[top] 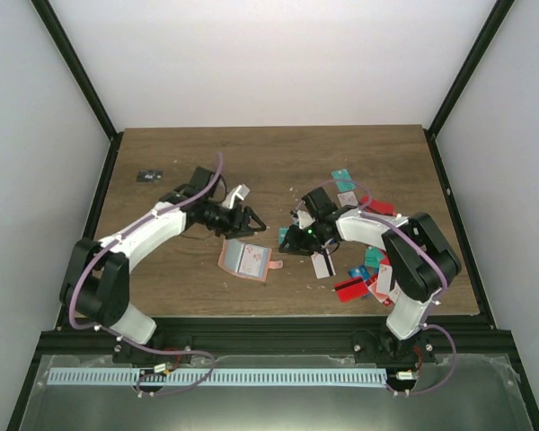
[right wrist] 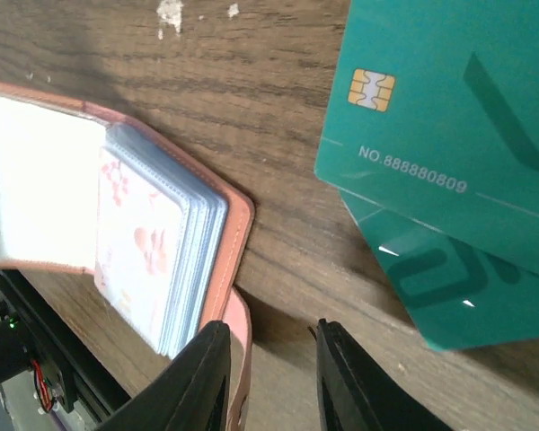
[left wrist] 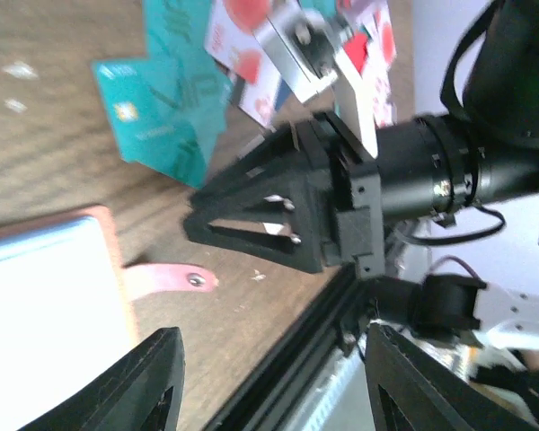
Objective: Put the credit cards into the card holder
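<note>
The salmon-pink card holder [top: 245, 259] lies open on the table, blue-grey pockets up; it also shows in the left wrist view [left wrist: 45, 305] and the right wrist view [right wrist: 117, 206]. My left gripper [top: 254, 222] hovers well above its far edge, open and empty [left wrist: 274, 386]. My right gripper [top: 284, 238] is low at the holder's right side, open [right wrist: 269, 382]; the holder's pink tab [right wrist: 238, 359] lies clear of its fingers. Two teal credit cards [right wrist: 440, 117] lie beside it. More credit cards [top: 355, 283] are scattered around the right arm.
A small dark object [top: 148, 175] lies at the table's far left. The table's near edge and black frame rail [left wrist: 296, 359] run just below the holder. The two grippers are close together as seen from above.
</note>
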